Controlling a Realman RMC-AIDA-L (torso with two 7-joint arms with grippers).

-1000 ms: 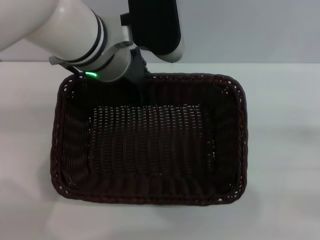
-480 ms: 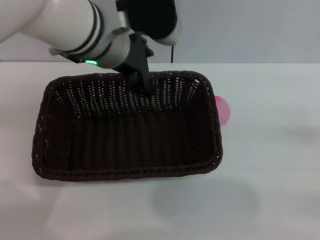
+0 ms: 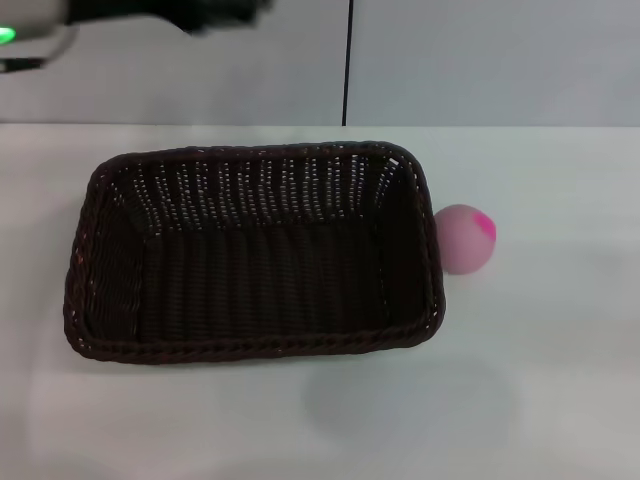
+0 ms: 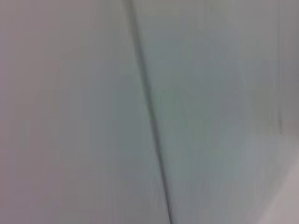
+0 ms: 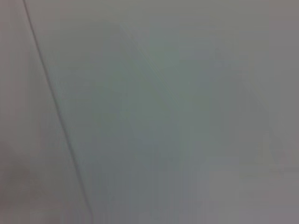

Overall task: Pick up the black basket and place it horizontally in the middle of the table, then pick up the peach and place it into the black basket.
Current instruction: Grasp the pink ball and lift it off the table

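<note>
The black basket (image 3: 255, 347) lies flat on the white table (image 3: 545, 390), long side across, left of the table's middle. It is empty. The peach (image 3: 464, 238), pale pink with a magenta patch, sits on the table just outside the basket's right rim, close to it. My left arm is a blurred shape at the head view's top left edge, with its dark gripper (image 3: 225, 10) high above the basket's far side and clear of it. My right gripper is out of view. Both wrist views show only a grey wall.
A grey wall with a dark vertical seam (image 3: 350, 60) stands behind the table's far edge. Bare tabletop lies in front of the basket and to the right of the peach.
The left gripper set the basket down, let go of its far rim and lifted up and away to the left. The peach, half hidden before, now shows whole beside the basket.
</note>
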